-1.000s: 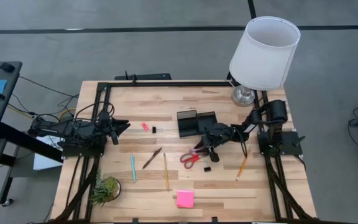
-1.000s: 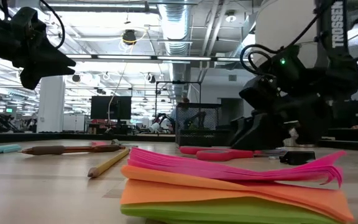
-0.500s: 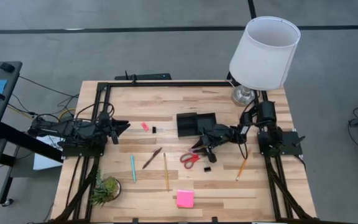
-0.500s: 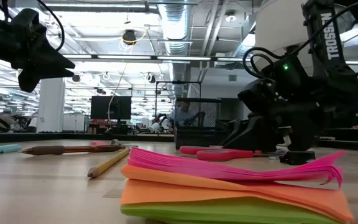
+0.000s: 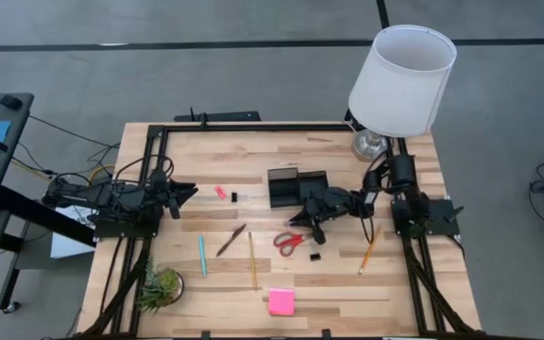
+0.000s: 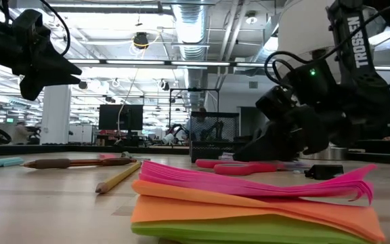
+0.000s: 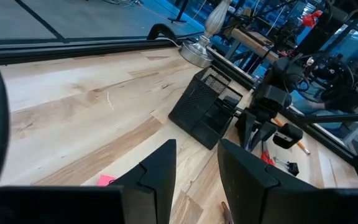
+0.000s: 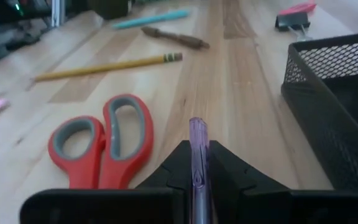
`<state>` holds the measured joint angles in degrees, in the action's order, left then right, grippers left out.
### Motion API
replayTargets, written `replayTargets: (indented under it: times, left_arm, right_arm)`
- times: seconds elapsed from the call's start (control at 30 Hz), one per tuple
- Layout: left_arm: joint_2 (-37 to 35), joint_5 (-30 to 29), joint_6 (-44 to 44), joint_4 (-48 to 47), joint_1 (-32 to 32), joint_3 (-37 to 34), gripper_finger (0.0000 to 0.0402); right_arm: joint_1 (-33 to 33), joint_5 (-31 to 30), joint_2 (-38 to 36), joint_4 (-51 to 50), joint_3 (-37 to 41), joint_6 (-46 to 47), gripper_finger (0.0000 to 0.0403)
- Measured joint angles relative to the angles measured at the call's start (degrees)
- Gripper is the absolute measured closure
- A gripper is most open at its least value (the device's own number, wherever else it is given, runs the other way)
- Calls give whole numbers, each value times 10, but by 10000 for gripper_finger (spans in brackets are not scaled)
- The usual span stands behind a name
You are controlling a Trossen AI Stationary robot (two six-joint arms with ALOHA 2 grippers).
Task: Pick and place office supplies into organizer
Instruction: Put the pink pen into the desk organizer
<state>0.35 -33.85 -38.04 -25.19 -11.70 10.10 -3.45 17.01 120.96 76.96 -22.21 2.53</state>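
My right gripper (image 5: 302,220) is low over the table between the black mesh organizer (image 5: 297,186) and the red-handled scissors (image 5: 289,240), shut on a thin purple pen (image 8: 196,132). The scissors (image 8: 101,140) lie flat just ahead of it. The teal pen (image 5: 202,255), dark pen (image 5: 231,240), yellow pencil (image 5: 252,260), orange pencil (image 5: 367,255), binder clip (image 5: 315,256), pink eraser (image 5: 221,192) and pink sticky pad (image 5: 281,301) lie flat on the wood. My left gripper (image 5: 190,192) waits open at the table's left, above the surface. My right gripper pinches the purple pen between its two fingers (image 8: 225,163). The pen lies along the fingers, and its end (image 8: 196,123) sticks out ahead of them. The fingers slant down from the table's right. Whether the pen's end touches the wood, I cannot tell.
A white-shaded lamp (image 5: 399,80) stands at the far right corner, close behind my right arm. A small green plant (image 5: 161,288) sits at the near left. A black frame rail (image 5: 253,127) runs along the far edge. Bare wood lies in the middle.
My right gripper has tipped its fingers further down beside the scissors, and that arm's upper part has drawn in toward the table's middle. The gripper itself has stayed at the same spot.
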Motion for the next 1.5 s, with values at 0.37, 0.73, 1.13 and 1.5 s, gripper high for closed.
replayTargets:
  times: [0.37, 0.73, 1.13, 1.5]
  left_arm:
    - [0, 0, 0, 0, 0, 0, 291]
    - [0, 0, 0, -12, 0, 0, 291]
    - [0, -140, -11, 47, 1, 0, 291]
    - [56, -11, 193, 341, 1, 0, 291]
  right_arm:
    - [28, 38, -23, 113, -7, 144, 373]
    - [6, 34, -229, 106, -17, 53, 370]
    - [-96, 12, -247, 9, -117, -52, 373]
    - [-109, 95, -72, 105, -278, -9, 373]
